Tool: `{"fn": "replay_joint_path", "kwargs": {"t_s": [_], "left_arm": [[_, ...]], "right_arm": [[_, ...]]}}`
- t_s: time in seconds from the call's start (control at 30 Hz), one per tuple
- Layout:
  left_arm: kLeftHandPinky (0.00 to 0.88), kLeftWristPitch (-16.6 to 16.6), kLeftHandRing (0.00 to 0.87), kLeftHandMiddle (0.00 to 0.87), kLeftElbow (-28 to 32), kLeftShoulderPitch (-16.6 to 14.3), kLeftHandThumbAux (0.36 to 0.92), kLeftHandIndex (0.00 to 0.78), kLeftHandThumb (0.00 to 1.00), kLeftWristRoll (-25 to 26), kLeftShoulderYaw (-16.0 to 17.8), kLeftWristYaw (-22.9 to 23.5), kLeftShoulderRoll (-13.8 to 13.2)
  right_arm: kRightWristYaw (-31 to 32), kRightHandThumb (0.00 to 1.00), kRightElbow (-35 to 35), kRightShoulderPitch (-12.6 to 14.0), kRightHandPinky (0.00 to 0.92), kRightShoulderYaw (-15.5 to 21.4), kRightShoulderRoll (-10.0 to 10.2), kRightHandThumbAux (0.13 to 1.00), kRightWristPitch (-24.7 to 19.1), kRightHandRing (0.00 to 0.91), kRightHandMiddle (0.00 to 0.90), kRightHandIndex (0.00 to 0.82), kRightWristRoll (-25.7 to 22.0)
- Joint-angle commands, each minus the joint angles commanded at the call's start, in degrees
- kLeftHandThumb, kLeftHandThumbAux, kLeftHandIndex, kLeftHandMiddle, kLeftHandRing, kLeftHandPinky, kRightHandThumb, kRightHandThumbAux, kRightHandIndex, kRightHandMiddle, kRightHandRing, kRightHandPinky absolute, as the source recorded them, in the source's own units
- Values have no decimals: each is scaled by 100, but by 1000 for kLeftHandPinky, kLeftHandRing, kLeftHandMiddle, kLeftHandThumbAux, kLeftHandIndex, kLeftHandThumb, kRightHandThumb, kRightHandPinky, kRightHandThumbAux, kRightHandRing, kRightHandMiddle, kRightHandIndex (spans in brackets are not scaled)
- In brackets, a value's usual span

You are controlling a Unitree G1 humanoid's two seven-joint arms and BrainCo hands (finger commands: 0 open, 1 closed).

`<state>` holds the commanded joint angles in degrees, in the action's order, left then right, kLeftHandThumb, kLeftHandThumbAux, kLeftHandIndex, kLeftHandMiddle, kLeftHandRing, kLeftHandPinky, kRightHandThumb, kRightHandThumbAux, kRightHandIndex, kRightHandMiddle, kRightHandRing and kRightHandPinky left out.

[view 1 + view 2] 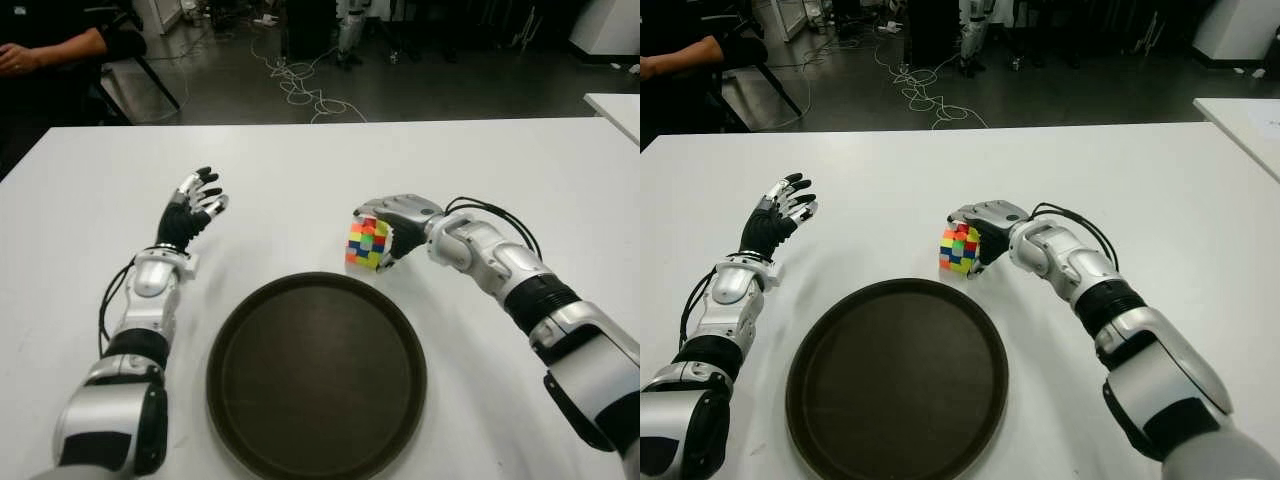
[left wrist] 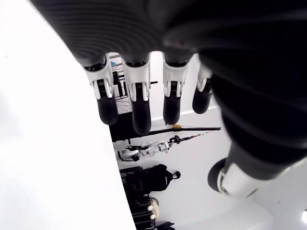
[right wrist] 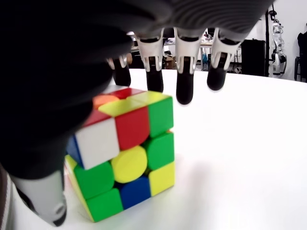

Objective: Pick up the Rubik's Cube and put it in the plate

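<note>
Across the white bench (image 1: 300, 170), as the left eye view has it, the Rubik's Cube (image 1: 367, 244) sits just beyond the far rim of the dark round plate (image 1: 316, 375), apart from it and slightly to its right; the right hand (image 1: 393, 226) arches over and against the cube from the right side, while the left hand (image 1: 192, 211) shows raised to the plate's far left with fingers spread, holding nothing; a person's arm (image 1: 55, 48) is visible beyond the bench's far left corner.

From the right eye view the same layout holds; the cube appears to be on the bench or barely clear of it, and I cannot tell which.

At the left wrist, the fingers (image 2: 139, 103) hang straight and apart over bare bench; the hand is wide and empty.

At the right wrist, the cube (image 3: 124, 155) fills the near field with its lower edge meeting the bench; the fingers (image 3: 184, 79) reach over its top with their tips beyond the far side, and the thumb (image 3: 41, 201) comes down beside the near face; the hand is cupped round the cube but the hold looks loose, not yet a firm clamp.

The risk, as I judge it, is a lift begun before thumb and fingers truly press opposite faces; the smooth cube could then twist or slip out; it might also clip the plate's raised rim on the way in.
</note>
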<state>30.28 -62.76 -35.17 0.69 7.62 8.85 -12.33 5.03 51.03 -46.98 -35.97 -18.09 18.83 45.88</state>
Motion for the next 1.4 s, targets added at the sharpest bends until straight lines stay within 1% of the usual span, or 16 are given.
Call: {"fn": "replay_joint_path", "kwargs": {"t_s": [0.13, 0.3, 0.43, 0.57, 0.83, 1.1, 1.4], "left_arm": [[183, 23, 158, 157, -4, -1, 674, 81, 236, -9, -8, -7, 2], [181, 27, 158, 157, -4, -1, 688, 84, 229, -19, -19, -27, 6], [190, 33, 160, 155, -10, -4, 688, 85, 224, -37, -30, -55, 8], [195, 58, 165, 160, -26, -7, 686, 89, 225, -63, -38, -100, 12], [201, 109, 167, 162, -59, -17, 684, 91, 227, -79, -27, -135, 23], [177, 97, 155, 152, -96, -38, 695, 86, 233, -71, -25, -115, 21], [193, 88, 160, 152, -139, -49, 666, 88, 225, -64, -24, -51, -7]], "right_arm": [[-38, 0, 69, -8, 151, -23, 18, 713, 63, 155, 144, 132, -21], [-49, 0, 132, -18, 160, -42, 47, 715, 105, 154, 143, 131, -17], [-61, 0, 183, -33, 155, -63, 69, 721, 133, 157, 142, 128, -6], [-249, 0, 252, 3, 159, -102, 125, 729, 169, 162, 145, 126, 35], [-294, 0, 337, -28, 129, -184, 201, 732, 119, 141, 133, 119, 44], [-435, 0, 464, -54, 119, -250, 249, 734, 131, 131, 129, 116, 47], [-524, 0, 565, -76, 136, -291, 328, 733, 94, 144, 135, 121, 47]]}}
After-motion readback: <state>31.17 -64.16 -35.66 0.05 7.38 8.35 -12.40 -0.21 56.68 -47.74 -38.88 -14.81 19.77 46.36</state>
